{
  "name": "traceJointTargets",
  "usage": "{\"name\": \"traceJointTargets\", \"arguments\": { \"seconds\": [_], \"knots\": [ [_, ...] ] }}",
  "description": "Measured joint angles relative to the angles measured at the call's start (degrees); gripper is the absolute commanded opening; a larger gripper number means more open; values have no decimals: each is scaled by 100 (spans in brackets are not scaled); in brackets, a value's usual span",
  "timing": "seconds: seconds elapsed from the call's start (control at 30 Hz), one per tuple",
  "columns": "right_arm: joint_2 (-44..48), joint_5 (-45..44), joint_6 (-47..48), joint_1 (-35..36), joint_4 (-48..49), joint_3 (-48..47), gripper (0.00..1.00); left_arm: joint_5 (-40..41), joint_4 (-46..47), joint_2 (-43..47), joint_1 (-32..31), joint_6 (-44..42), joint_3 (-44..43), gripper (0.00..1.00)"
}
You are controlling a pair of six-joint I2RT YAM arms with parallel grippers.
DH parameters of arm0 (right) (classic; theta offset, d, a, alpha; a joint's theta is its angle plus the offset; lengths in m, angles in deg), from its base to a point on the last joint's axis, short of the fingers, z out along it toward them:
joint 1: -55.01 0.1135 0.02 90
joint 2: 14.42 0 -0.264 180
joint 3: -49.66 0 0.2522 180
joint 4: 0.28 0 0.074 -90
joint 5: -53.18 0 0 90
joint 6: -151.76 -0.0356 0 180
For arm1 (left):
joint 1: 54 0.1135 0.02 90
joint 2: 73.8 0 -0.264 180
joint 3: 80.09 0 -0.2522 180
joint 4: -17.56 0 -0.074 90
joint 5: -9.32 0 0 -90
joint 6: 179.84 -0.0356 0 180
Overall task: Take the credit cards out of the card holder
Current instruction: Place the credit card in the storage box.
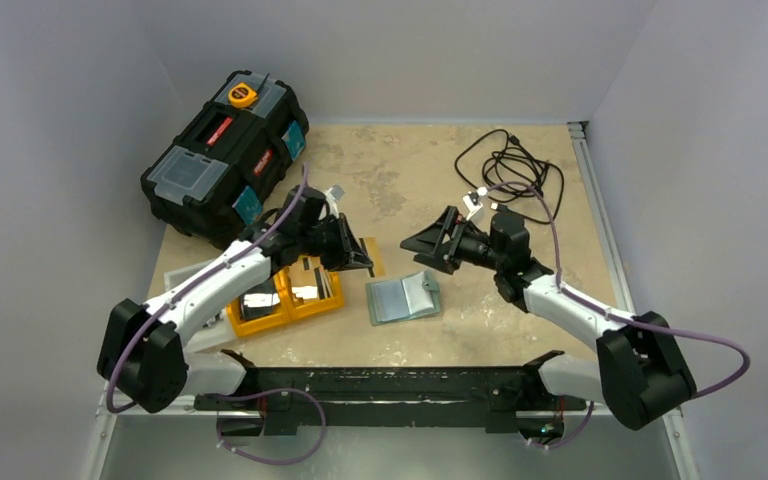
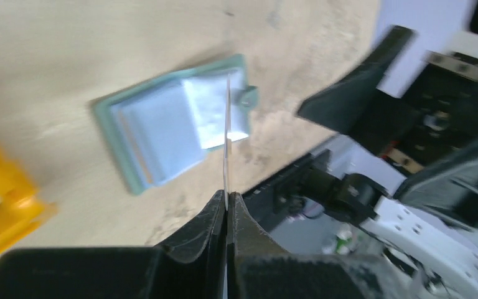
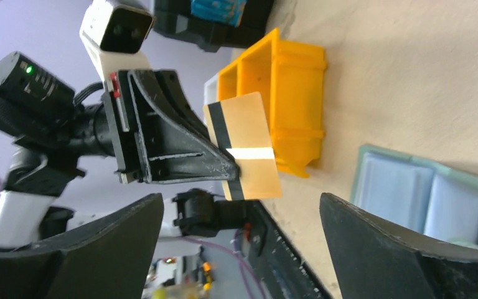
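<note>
The card holder (image 1: 403,297) lies open and flat on the table, its pale blue lining up; it also shows in the left wrist view (image 2: 162,131) and the right wrist view (image 3: 423,199). My left gripper (image 1: 365,262) is shut on a credit card (image 3: 249,146), tan with a black stripe, and holds it above the table left of the holder. In the left wrist view that card (image 2: 227,143) is edge-on between the closed fingers (image 2: 211,230). My right gripper (image 1: 422,245) is open and empty, above the holder's far side, facing the left gripper. Other cards (image 1: 260,302) lie in the orange tray.
The orange two-compartment tray (image 1: 285,312) stands left of the holder, also in the right wrist view (image 3: 286,93). A black toolbox (image 1: 225,160) sits at the back left. A coiled black cable (image 1: 510,165) lies at the back right. A black bar (image 1: 380,380) runs along the near edge.
</note>
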Motion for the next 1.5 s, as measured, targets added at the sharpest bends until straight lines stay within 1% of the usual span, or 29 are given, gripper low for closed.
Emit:
{"name": "traceJointTargets", "arguments": {
  "seconds": [0.1, 0.27, 0.43, 0.57, 0.7, 0.73, 0.8, 0.87, 1.0, 1.1, 1.2, 1.23, 1.3, 1.4, 1.5],
  "knots": [
    [223, -369, 579, 0, -824, -317, 99, 1008, -1156, 275, 0, -350, -245, 0],
    [446, -990, 1399, 9, -1921, -654, 99, 2811, -2649, 597, 4, -693, -651, 0],
    [444, -1294, 1838, 39, -2522, -680, 99, 4004, -3471, 293, 4, -807, -804, 0],
    [428, -1443, 2096, 70, -2859, -726, 99, 4548, -3779, -254, 4, -804, -817, 0],
    [431, -1545, 2312, 85, -3067, -776, 99, 4730, -3816, -688, 4, -785, -820, 0],
    [433, -1552, 2358, 90, -3110, -778, 99, 4736, -3810, -785, 4, -785, -820, 1],
    [437, -1565, 2439, 90, -3215, -780, 99, 4739, -3807, -955, 4, -778, -839, 9],
    [437, -1569, 2524, 90, -3314, -785, 99, 4736, -3792, -1097, 4, -772, -863, 21],
    [437, -1585, 2688, 90, -3497, -828, 99, 4688, -3709, -1169, 4, -734, -863, 39],
    [437, -1591, 2815, 103, -3633, -911, 99, 4618, -3637, -1163, 4, -734, -863, 47],
    [435, -1672, 2922, 181, -3703, -992, 99, 4509, -3526, -1084, 4, -748, -861, 51],
    [435, -1718, 2959, 229, -3735, -1023, 97, 4452, -3480, -1025, 4, -750, -861, 51],
    [420, -1886, 3036, 415, -3814, -1102, 89, 4323, -3386, -859, 4, -785, -861, 53],
    [326, -2227, 3123, 815, -3897, -1228, 76, 4083, -3224, -566, 4, -813, -861, 55],
    [144, -2717, 3150, 1364, -3967, -1366, 62, 3777, -3071, -267, 4, -848, -852, 56]
  ]
}}
